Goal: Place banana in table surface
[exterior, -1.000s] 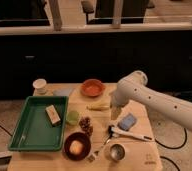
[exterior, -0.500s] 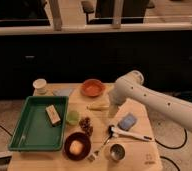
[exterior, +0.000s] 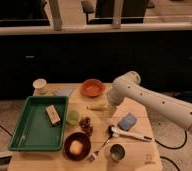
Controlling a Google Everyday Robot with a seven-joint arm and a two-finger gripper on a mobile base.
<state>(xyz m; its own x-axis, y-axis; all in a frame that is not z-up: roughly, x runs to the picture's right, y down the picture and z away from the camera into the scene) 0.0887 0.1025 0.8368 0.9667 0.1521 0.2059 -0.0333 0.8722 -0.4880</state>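
Note:
The banana (exterior: 96,107) is slim and pale yellow. It lies on the light wooden table surface (exterior: 139,112) near the middle, just below the orange bowl. My white arm reaches in from the right and bends down over the table. My gripper (exterior: 109,104) is at its lower end. I cannot tell whether it touches the banana.
A green tray (exterior: 29,132) with a tan block (exterior: 52,114) lies at left. A white cup (exterior: 39,85), an orange bowl (exterior: 92,88), a small green item (exterior: 72,118), a dark bowl (exterior: 77,146), a blue sponge (exterior: 127,121), a white-handled utensil (exterior: 131,134) and a metal cup (exterior: 117,151) surround the banana.
My arm has shifted a little to the left, bringing the gripper closer to the banana. The banana and the other items have not moved.

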